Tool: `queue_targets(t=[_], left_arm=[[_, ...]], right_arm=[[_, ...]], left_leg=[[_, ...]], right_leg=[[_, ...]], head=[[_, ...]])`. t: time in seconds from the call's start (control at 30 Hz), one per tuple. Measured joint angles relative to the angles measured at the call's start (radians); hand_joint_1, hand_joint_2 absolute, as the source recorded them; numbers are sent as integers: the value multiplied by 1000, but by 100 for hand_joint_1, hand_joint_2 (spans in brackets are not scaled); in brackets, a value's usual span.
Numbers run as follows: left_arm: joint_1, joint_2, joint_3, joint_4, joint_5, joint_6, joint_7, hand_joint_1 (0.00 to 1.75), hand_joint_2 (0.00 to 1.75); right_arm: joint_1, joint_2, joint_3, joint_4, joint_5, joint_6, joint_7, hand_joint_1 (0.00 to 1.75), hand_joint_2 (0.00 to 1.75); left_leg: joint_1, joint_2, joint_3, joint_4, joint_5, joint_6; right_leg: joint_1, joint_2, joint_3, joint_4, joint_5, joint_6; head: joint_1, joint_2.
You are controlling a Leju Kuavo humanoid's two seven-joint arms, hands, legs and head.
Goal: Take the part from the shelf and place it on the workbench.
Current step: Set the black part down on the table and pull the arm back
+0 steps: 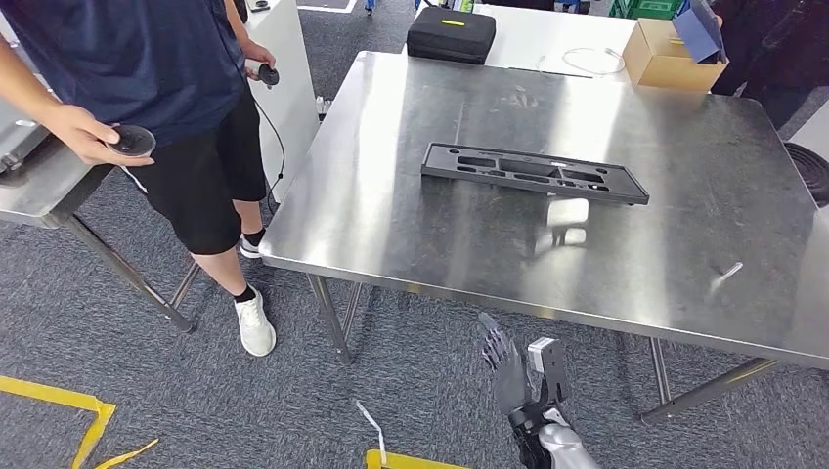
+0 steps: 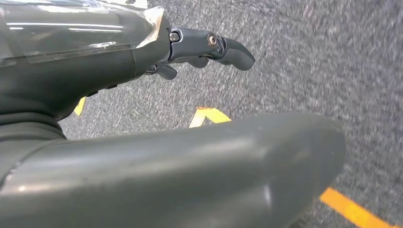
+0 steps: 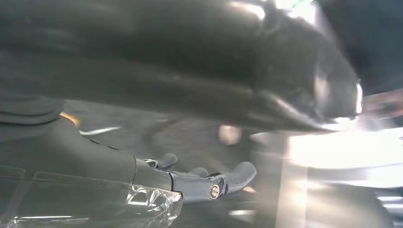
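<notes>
part (image 1: 535, 173): long black tray-like piece, flat on the steel workbench (image 1: 411, 225), mid-table, toward the far side | right hand (image 1: 508, 362): empty, fingers spread, below the near table edge, well apart from the part | left hand (image 2: 142, 52): empty, fingers extended over grey carpet | person (image 1: 147, 68): stands far left

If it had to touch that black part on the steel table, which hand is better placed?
Probably the right. The right hand is raised just before the table's near edge, empty, fingers spread, facing the black part. The left hand hangs over the carpet.
</notes>
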Motion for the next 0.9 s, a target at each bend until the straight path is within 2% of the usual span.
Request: queue_targets(t=[0.03,0.07,0.1,0.13,0.17,0.2,0.23,0.27,0.3,0.33,0.37,0.4,0.43,0.47,0.5,0.53,0.57,0.63,0.67,0.7,0.73,0.77,0.8,0.87,0.9], left_arm=[[0,0,0,0,-1,0,0,0,0],[-1,1,0,0,-1,0,0,0,0],[-1,2,0,0,-2,0,-1,0,0],[-1,2,0,0,-4,0,-3,0,0],[0,2,0,0,-6,-1,-6,0,0],[0,2,0,0,-9,-2,-9,0,0],[1,2,0,0,-11,-2,-12,0,0],[1,2,0,0,-12,-2,-14,0,0],[1,2,0,0,-13,-2,-16,0,0],[1,2,-1,0,-14,-2,-18,0,0],[1,2,-1,0,-15,-1,-19,0,0],[1,2,-1,0,-17,-1,-21,0,0],[1,2,-2,0,-18,-1,-21,0,0],[2,2,-2,0,-20,0,-22,0,0],[3,2,-2,0,-20,1,-22,0,0],[4,2,-2,0,-20,2,-22,0,0],[5,2,-2,0,-20,2,-22,0,0],[7,3,-2,0,-21,3,-21,0,0],[7,3,-3,0,-22,3,-21,0,0],[6,3,-3,0,-23,3,-20,0,0],[6,3,-4,0,-24,3,-20,0,0],[6,3,-4,0,-24,5,-19,0,0],[5,4,-4,0,-24,10,-17,0,0],[3,4,-5,0,-23,21,-16,0,0],[3,4,-5,0,-23,25,-17,0,0]], right_arm=[[1,0,-9,31,7,-25,15,0,0],[2,0,-16,60,20,-60,30,0,0],[4,0,-20,85,37,-101,49,0,0],[5,1,-23,111,59,-148,72,0,0],[9,0,-24,133,77,-185,91,0,0],[14,0,-24,153,95,-218,111,0,0],[20,-1,-24,170,110,-245,129,0,0],[25,-1,-24,183,123,-267,143,0,0],[28,-2,-25,194,136,-289,157,0,0],[30,-2,-25,202,148,-309,171,0,0],[31,-1,-24,210,157,-326,184,0,0],[34,-1,-24,219,168,-343,199,0,0],[38,0,-23,227,180,-360,215,0,0],[44,1,-21,237,194,-377,233,0,0],[49,1,-17,245,210,-397,252,0,0],[55,2,-12,251,228,-417,272,0,0],[59,3,-4,256,247,-434,292,0,0],[70,5,12,268,282,-448,335,0,0],[76,5,22,274,296,-441,358,0,0],[82,5,31,280,307,-428,381,0,0],[88,4,40,285,318,-415,402,0,0],[94,4,49,290,329,-405,425,0,0],[100,3,59,294,342,-400,450,0,0],[107,2,81,303,371,-397,515,0,0],[110,2,92,308,381,-394,544,0,0]], left_leg=[[0,2,-11,-3,12,12],[-1,4,-23,-4,25,21],[-3,5,-38,-3,36,26],[-5,6,-55,-3,49,28],[-6,7,-71,-2,61,28],[-8,7,-87,-2,73,27],[-8,7,-103,-1,85,26],[-8,7,-116,0,96,23],[-9,7,-128,1,107,19],[-10,8,-136,1,117,13],[-12,10,-140,-1,129,8],[-13,11,-142,-3,140,3],[-13,12,-143,-7,152,-3],[-12,11,-145,-10,157,-9],[-10,9,-151,-3,145,-14],[-8,8,-160,18,114,-19],[-5,6,-173,61,64,-24],[-1,5,-201,192,-35,-31],[1,4,-208,252,-58,-34],[3,4,-203,284,-55,-37],[4,4,-180,282,-34,-37],[5,4,-138,239,-7,-36],[6,2,-83,171,9,-33],[2,-1,17,27,3,-23],[-2,-3,40,-13,-8,-18]], right_leg=[[-1,0,-15,29,-30,-3],[-2,1,-34,79,-75,-10],[-2,1,-54,143,-121,-15],[-2,2,-70,211,-155,-16],[-2,2,-74,261,-171,-12],[-2,2,-62,280,-166,-3],[-1,2,-33,262,-147,7],[-1,2,12,210,-126,14],[0,2,72,132,-115,16],[4,2,128,50,-117,11],[8,3,166,-10,-122,3],[12,4,186,-46,-128,-4],[15,4,185,-57,-126,-10],[10,4,175,-54,-117,-18],[6,4,167,-54,-109,-28],[2,2,157,-55,-98,-40],[-1,1,146,-55,-87,-51],[5,-1,124,-53,-65,-62],[7,-2,112,-52,-54,-62],[9,-3,99,-50,-43,-61],[10,-3,84,-48,-33,-58],[9,-3,70,-45,-25,-54],[9,-2,58,-41,-18,-50],[8,-3,43,-36,-4,-37],[7,-3,38,-36,3,-28]], head=[[1,0],[3,0],[5,0],[6,0],[6,0],[7,0],[6,0],[7,0],[7,0],[6,0],[5,0],[4,0],[3,0],[2,0],[1,0],[-2,0],[-4,0],[-7,0],[-7,0],[-7,0],[-7,0],[-7,0],[-8,0],[-6,0],[-6,0]])
